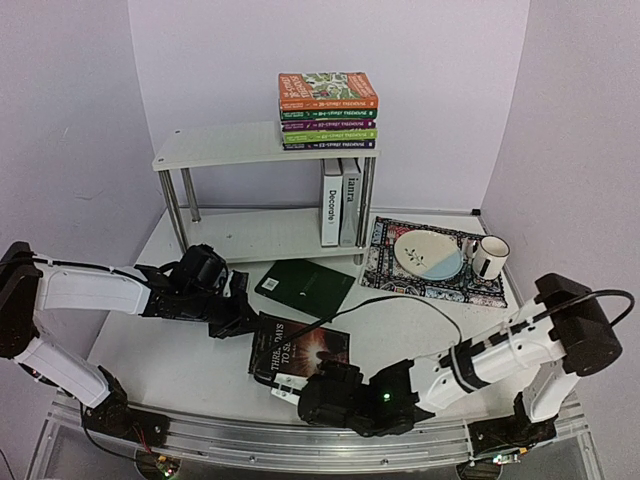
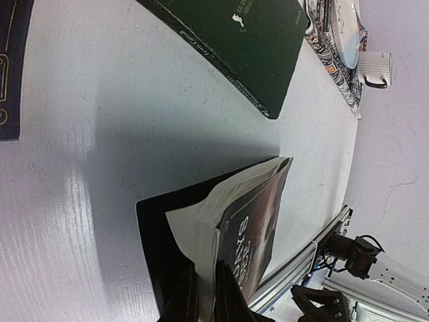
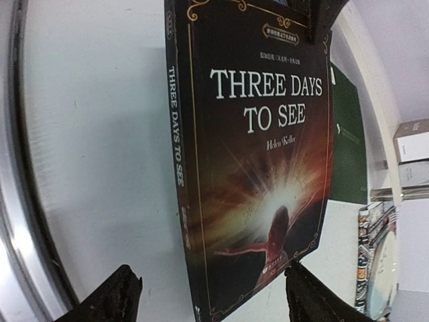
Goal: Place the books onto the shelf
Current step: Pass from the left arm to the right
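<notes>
A dark book point(image 1: 300, 350), titled "Three Days to See" point(image 3: 255, 168), lies on the table near the front. My left gripper point(image 1: 243, 318) point(image 2: 206, 298) is shut on its far edge, pinching the cover and pages point(image 2: 221, 221) up off the back cover. My right gripper point(image 1: 298, 386) point(image 3: 214, 302) is open at the book's near end, one finger point(image 3: 114, 298) on each side, not touching it. A dark green book point(image 1: 305, 285) point(image 2: 248, 47) point(image 3: 345, 134) lies flat behind. The white shelf point(image 1: 230, 145) carries a stack of colourful books point(image 1: 328, 110) on top and two upright books point(image 1: 340, 200) below.
A patterned mat point(image 1: 435, 270) point(image 2: 332, 64) to the right of the shelf holds a plate point(image 1: 428, 252) and a mug point(image 1: 490, 256) point(image 2: 374, 67). Another dark cover point(image 2: 10, 67) shows at the left edge of the left wrist view. The table's metal front rail point(image 1: 300, 440) runs just in front of my right gripper.
</notes>
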Action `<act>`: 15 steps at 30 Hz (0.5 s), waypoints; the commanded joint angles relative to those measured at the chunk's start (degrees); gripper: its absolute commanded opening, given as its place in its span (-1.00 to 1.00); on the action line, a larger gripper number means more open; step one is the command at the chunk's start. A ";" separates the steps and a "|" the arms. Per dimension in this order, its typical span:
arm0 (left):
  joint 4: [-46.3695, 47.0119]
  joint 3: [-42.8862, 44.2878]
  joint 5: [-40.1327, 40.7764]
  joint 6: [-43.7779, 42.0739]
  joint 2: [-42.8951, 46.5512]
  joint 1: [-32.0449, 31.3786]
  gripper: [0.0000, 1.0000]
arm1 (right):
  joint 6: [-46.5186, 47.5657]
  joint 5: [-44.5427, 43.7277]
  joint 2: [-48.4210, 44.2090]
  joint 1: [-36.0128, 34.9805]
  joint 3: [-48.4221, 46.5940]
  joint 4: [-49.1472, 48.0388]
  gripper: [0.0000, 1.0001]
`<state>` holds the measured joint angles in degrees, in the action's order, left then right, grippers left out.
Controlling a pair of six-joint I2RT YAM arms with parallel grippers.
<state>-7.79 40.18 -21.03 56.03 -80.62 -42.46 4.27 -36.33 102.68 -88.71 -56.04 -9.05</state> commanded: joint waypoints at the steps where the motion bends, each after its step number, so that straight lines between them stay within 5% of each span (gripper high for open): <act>1: -0.19 2.88 -1.61 0.49 1.15 0.28 -1.00 | 2.85 -11.39 5.42 -1.02 -5.06 1.45 0.42; 8: -0.21 3.57 -2.22 0.05 0.29 0.27 -1.00 | 4.13 -15.67 9.32 -1.33 -7.10 -1.33 0.08; 13: -0.20 3.77 -3.01 0.03 0.11 0.37 -0.96 | 5.29 -17.86 8.24 -1.97 -5.59 -4.24 -0.71; 15: -0.31 4.08 -3.74 -0.33 0.34 0.62 -0.89 | 5.77 -18.39 5.91 -2.42 -2.97 -7.24 -0.82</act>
<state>-8.52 41.28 -21.51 56.03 -80.66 -41.96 9.25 -49.38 111.54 -90.29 -61.13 -11.96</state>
